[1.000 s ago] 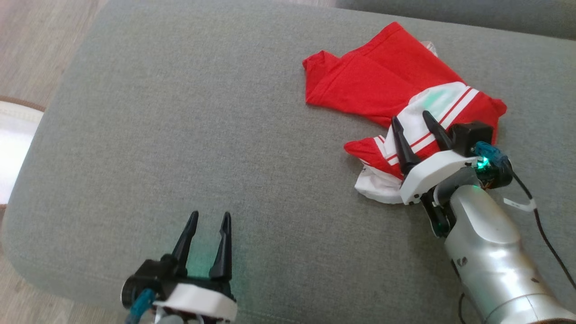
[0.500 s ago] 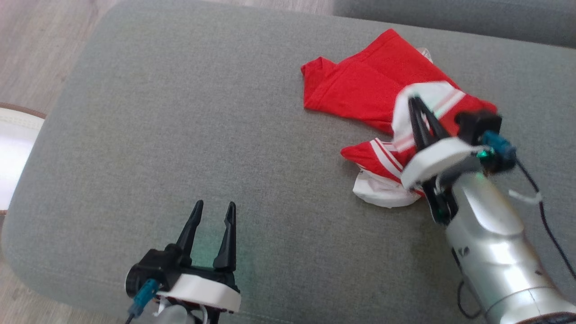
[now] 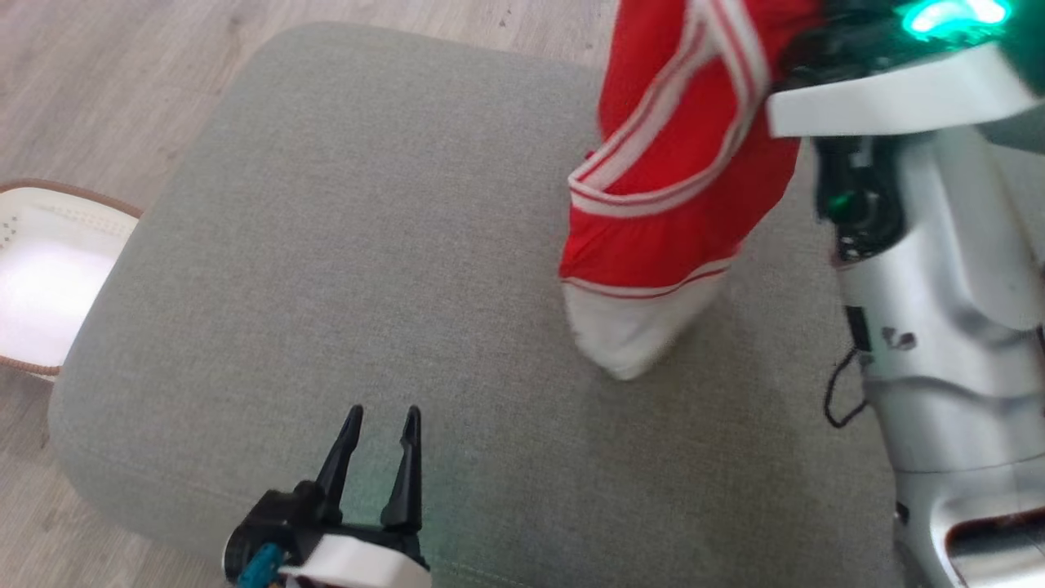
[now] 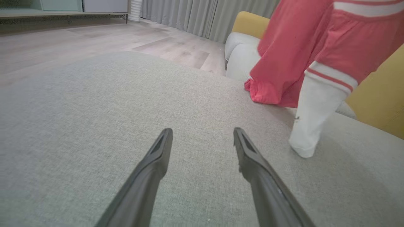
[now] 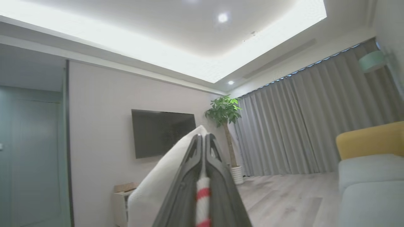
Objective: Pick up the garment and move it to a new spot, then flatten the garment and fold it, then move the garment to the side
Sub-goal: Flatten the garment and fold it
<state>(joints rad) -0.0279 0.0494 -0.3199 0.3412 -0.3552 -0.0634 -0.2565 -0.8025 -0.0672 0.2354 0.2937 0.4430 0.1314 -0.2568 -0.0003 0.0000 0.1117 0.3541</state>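
Garment (image 3: 678, 188): hangs far right, white end touching grey cushion (image 3: 326, 245).
Right gripper (image 5: 203, 137): jaws pinching striped trim.
Left gripper (image 3: 383, 412): jaws spread, empty, near left.

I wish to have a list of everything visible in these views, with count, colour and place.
garment: one, red with white panels and stripes, hanging from the right gripper over the cushion
cushion: one, grey, beneath both arms
floor: pale wood, around the cushion
white object: one, brown-rimmed, on the floor at the head view's left edge
backrest: one, yellow, beyond the cushion
curtains: grey, along the far wall
television: one, black, wall-mounted
plant: one, green, beside the curtains
left gripper: one, black fingers open, over the cushion's near edge
right gripper: one, black fingers shut on the garment
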